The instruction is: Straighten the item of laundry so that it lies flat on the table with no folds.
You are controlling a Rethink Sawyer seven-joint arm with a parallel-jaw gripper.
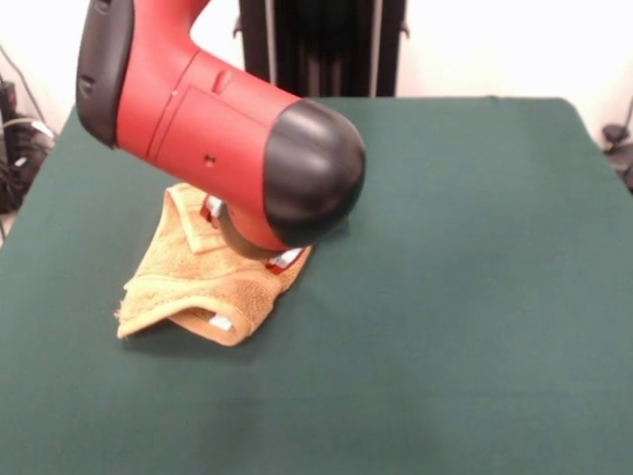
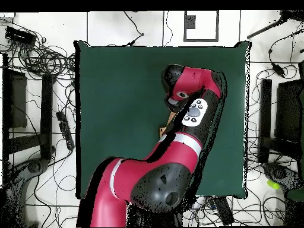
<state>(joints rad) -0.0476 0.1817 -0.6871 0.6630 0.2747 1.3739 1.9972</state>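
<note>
The orange-tan terry-cloth hand towel [image 1: 203,282] lies crumpled on the large table covered in dark green cloth [image 1: 475,297], toward the left of the front view and well in from every edge. Its near end is doubled over itself, with a small white label [image 1: 221,323] showing at the fold, and a flap with a woven band is turned back at the far end. In the overhead view only a sliver of it [image 2: 169,120] peeks out from under the red and black arm [image 2: 196,107].

You have the gripper [image 1: 247,237] down on the towel's right part, but the arm's black-capped joint [image 1: 312,173] hides almost all of it. Only bits of silver and red show beneath, so you cannot tell whether it is parted or clamped on cloth. Check that before you pull.

To do this step well, I judge you should hold just one layer at an edge or corner, lift only enough to free the fold, then draw it away from the bulk so the doubled end unrolls. Catching two layers would probably drag the whole bundle along.

Room is no worry: bare green cloth spreads wide to the right and toward the near side. The left edge is the closest one, so pulling rightward looks safest.
</note>
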